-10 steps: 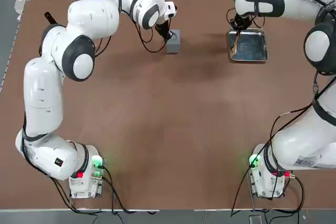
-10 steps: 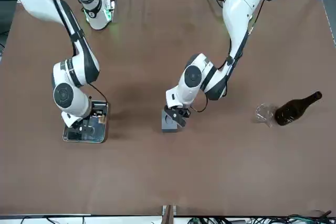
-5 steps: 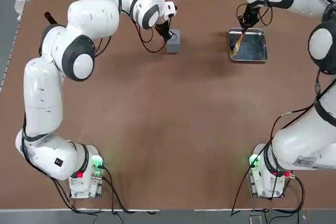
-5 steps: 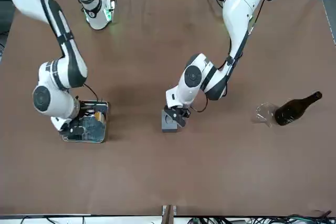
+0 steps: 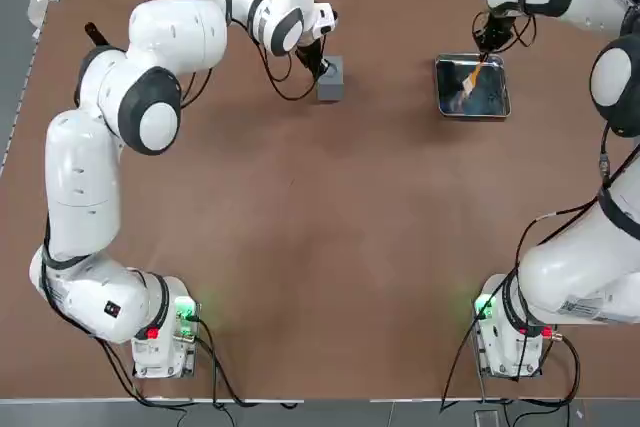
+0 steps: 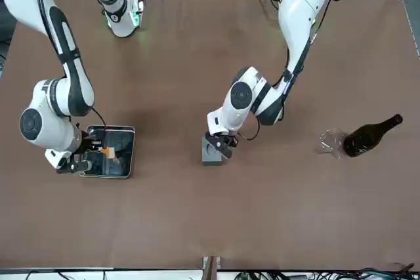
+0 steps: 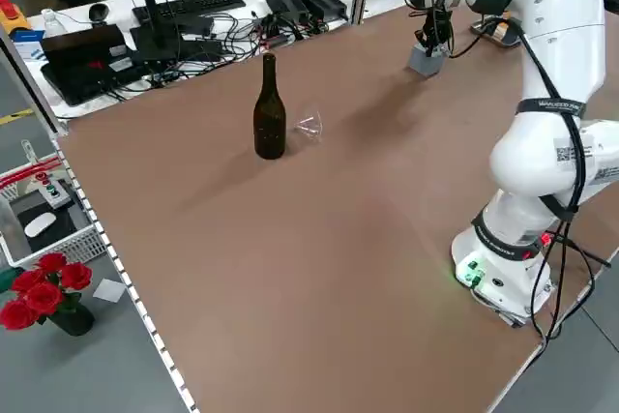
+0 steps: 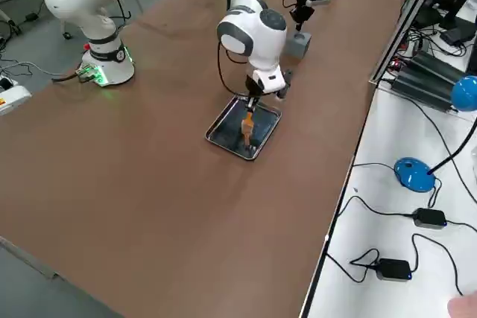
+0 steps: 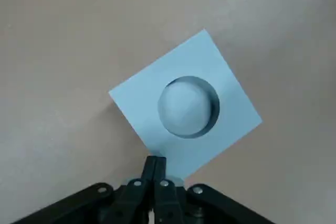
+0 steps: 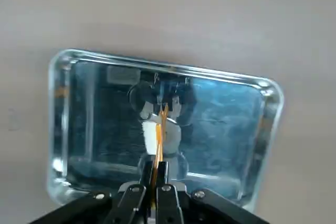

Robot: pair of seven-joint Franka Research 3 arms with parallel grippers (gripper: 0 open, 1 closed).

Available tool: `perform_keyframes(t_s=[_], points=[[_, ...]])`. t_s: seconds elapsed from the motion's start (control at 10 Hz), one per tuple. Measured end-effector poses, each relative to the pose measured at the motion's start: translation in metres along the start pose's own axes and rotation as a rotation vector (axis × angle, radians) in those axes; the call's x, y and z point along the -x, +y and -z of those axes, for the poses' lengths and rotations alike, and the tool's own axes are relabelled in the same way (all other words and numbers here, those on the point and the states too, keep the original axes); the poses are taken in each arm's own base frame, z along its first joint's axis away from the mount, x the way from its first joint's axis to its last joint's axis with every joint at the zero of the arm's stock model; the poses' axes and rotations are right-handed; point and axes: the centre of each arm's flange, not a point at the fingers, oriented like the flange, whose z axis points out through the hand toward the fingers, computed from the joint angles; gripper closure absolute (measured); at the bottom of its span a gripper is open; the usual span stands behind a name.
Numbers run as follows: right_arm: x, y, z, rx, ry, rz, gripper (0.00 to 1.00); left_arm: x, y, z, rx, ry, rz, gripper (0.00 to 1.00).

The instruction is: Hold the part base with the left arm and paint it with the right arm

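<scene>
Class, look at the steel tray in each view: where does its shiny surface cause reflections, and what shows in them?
Right wrist view: the steel tray mirrors the right end effector and its orange brush. Top view: the tray floor reads dark with bright streaks. Front view: dark floor, bright rim.

Broad bare worktop [image 5: 330,247] across the middle and near the arm bases, open to passage. Along the far edge: part base [image 5: 331,78] with left end effector [image 5: 318,65] pressed shut against it, steel tray [image 5: 472,87] well apart to its right with right end effector [image 5: 488,44] above, clamping a brush [image 5: 466,78]. Out on the left flank, wine bottle [image 7: 269,109] upright, clear glass [image 7: 309,126] just beside.
</scene>
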Motion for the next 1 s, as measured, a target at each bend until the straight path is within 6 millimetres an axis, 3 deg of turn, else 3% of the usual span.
perform_keyframes(t_s=[0.3,0.6,1.0], points=[[0.01,0.048,-0.004,0.026,-0.006,0.06,0.96,0.0,0.0,0.0,0.0,0.0,0.0,0.96],[0.015,0.069,0.003,0.033,-0.027,0.093,0.96,0.0,0.0,0.0,0.0,0.0,0.0,0.96],[-0.009,0.054,0.085,0.033,-0.03,0.161,0.96,0.0,0.0,0.0,0.0,0.0,0.0,0.96]])
